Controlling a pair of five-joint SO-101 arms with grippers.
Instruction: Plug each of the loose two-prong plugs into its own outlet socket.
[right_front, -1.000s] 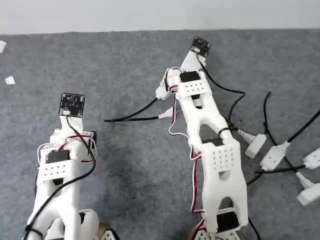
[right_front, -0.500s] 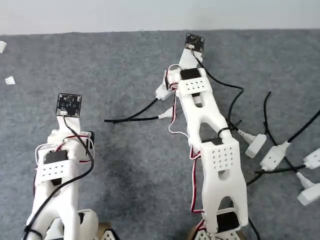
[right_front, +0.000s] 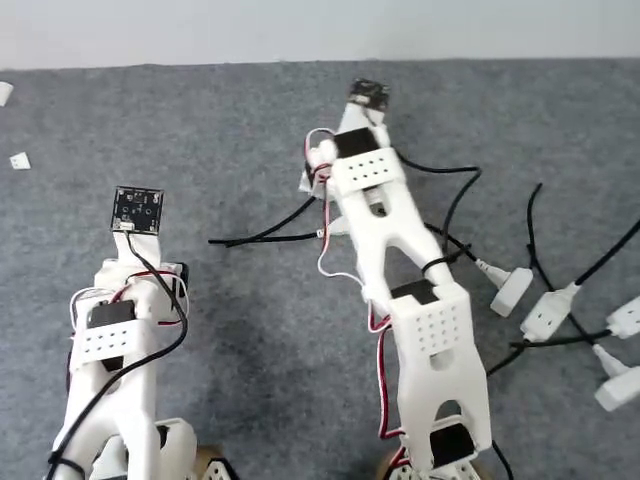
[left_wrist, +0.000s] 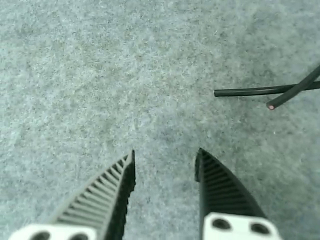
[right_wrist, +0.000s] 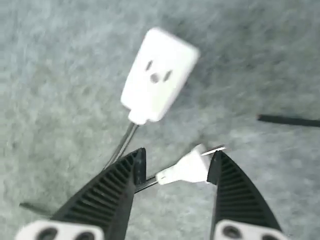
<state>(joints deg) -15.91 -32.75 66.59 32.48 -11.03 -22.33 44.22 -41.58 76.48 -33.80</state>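
right wrist view, right tool (right_wrist: 178, 154) parted over plug (right_wrist: 187, 168), outlet socket (right_wrist: 159, 75) near

White two-prong plug (right_wrist: 187, 167) flat near white outlet socket (right_wrist: 159, 75)

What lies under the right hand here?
A small white two-prong plug on grey carpet, between the fingers of the open right hand; its black cord runs left under one finger.
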